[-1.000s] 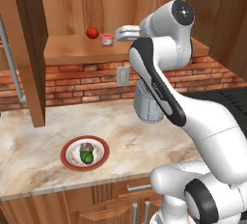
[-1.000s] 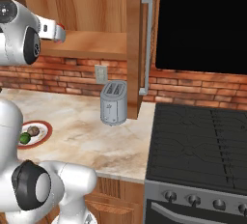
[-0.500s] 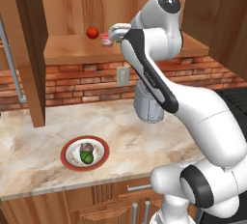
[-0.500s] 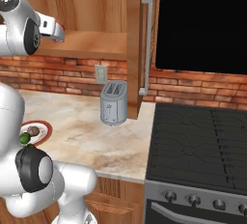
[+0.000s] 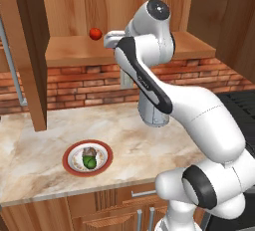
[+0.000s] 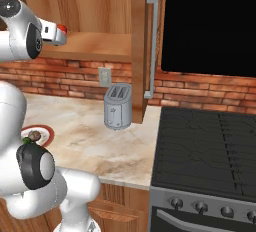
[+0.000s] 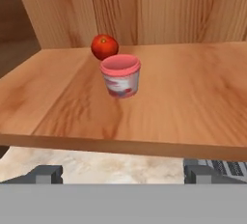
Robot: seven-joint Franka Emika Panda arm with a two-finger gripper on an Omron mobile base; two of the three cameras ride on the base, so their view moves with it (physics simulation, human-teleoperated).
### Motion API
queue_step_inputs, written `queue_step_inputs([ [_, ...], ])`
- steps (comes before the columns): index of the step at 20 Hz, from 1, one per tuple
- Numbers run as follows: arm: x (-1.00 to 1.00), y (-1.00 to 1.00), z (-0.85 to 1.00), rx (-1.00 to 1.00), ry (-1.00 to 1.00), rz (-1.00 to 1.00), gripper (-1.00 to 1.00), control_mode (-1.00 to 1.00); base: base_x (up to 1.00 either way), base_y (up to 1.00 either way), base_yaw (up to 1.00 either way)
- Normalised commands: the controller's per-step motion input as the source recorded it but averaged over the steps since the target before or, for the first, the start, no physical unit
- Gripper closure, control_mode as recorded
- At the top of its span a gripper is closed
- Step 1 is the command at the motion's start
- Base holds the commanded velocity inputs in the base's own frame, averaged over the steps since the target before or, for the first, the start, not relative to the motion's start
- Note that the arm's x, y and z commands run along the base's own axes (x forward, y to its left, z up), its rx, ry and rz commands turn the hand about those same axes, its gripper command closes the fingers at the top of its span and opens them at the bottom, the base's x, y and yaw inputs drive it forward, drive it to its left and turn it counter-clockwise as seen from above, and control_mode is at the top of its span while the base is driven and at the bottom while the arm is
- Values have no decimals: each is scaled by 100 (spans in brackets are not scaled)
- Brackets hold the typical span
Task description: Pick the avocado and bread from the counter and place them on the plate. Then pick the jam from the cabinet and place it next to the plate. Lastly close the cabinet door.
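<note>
Left base view, change: over the last second the white arm has swung its hand leftward along the brown wooden wall cabinet (image 5: 124,51) shelf, toward the round red fruit (image 5: 94,34); the jar itself is hidden behind the hand here.
Left base view, plate: the round white plate with a wide red rim (image 5: 69,155) lies on the beige-tan marbled counter (image 5: 40,150) with the small dark-green avocado (image 5: 89,162) and the lumpy brown-grey bread (image 5: 89,152) already on it, so the jam step is in hand.
Right base view, room: the silver toaster (image 6: 117,106) stands well right of the plate (image 6: 47,135); bare counter lies between them for setting the jar down. The open cabinet door (image 6: 145,41) hangs at the right.
Hand view, target: the squat pinkish-red jam jar with a white band (image 7: 120,76) stands mid-shelf, the fruit (image 7: 104,46) just behind it, nearly touching.
Hand view, gripper (image 7: 123,174): fingers spread fully, empty, short of the shelf's near edge.
Hand view, edges: open shelf on both sides of the jar; the fruit behind could be nudged.
</note>
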Motion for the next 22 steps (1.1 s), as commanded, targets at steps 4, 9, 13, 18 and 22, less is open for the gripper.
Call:
queue_step_inputs([
  [4, 43, 1, -11, 0, 0, 0, -100, -100, 0, 0, 0],
  [9, 41, 12, 0, 0, 0, 0, -100, -100, 0, 0, 0],
  [13, 34, 18, 0, -2, 1, 0, -100, -100, 0, 0, 0],
  [18, 38, 6, 0, -2, 4, 0, -100, -100, 0, 0, 0],
  [22, 32, 0, 0, 0, 1, 0, -100, -100, 0, 0, 0],
])
